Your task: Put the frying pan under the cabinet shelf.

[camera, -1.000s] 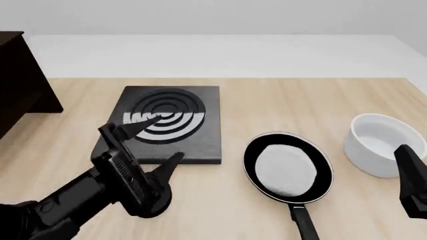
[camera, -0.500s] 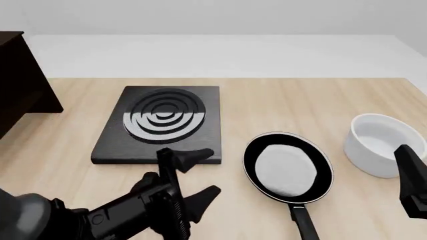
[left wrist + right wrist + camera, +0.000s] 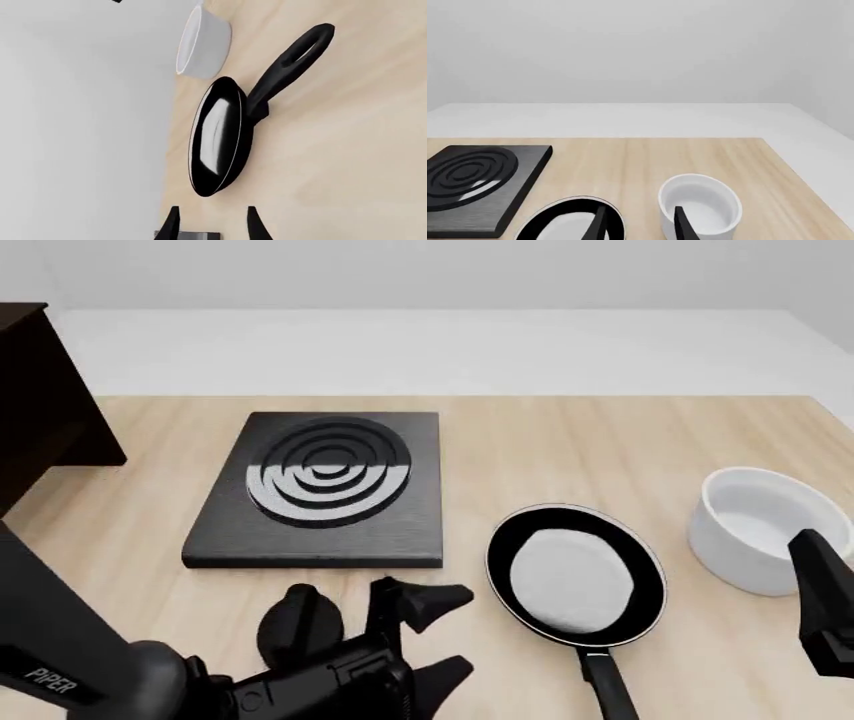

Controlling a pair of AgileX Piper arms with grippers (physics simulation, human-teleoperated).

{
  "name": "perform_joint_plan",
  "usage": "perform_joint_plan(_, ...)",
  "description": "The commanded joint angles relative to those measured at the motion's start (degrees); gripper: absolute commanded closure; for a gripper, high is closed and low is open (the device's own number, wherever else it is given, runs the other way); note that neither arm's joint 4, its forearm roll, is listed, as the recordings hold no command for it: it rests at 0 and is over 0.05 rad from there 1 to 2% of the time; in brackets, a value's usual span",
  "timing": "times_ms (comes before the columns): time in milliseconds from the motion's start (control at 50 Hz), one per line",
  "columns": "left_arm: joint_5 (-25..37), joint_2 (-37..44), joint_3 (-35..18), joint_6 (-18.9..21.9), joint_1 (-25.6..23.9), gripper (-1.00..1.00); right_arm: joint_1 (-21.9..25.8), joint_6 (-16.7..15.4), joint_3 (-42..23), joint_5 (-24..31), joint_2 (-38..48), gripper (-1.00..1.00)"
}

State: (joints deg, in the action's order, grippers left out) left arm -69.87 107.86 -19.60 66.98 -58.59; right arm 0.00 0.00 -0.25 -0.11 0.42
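The frying pan (image 3: 574, 578) lies flat on the table right of centre, its long black handle (image 3: 607, 685) pointing to the near edge. My left gripper (image 3: 454, 632) is low at the near edge just left of the pan, turned on its side, open and empty. In the left wrist view the pan (image 3: 217, 135) lies a short way ahead of the open gripper (image 3: 212, 225). The cabinet shelf (image 3: 40, 390) stands at the far left. My right gripper (image 3: 639, 225) is open and empty at the right edge, near the white bowl.
A square black stove plate (image 3: 320, 490) with concentric rings lies between cabinet and pan. A white bowl (image 3: 761, 525) stands right of the pan, close to my right arm (image 3: 821, 600). The table's far edge meets a pale floor.
My left arm has swung right and down toward the near edge, from in front of the stove plate to beside the pan, still open. The right arm has not moved.
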Motion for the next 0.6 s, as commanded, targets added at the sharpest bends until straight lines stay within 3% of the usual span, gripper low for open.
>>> perform_joint_plan(20, 0.0, 3.28, -1.89, -0.11, -1.22, -1.0, 0.0, 0.0, 0.0, 0.0, 0.0, -1.0)
perform_joint_plan(600, 0.21, 11.46, -7.25, 0.08, -5.39, -1.0, -0.01, 0.0, 0.0, 0.0, 0.01, -1.0)
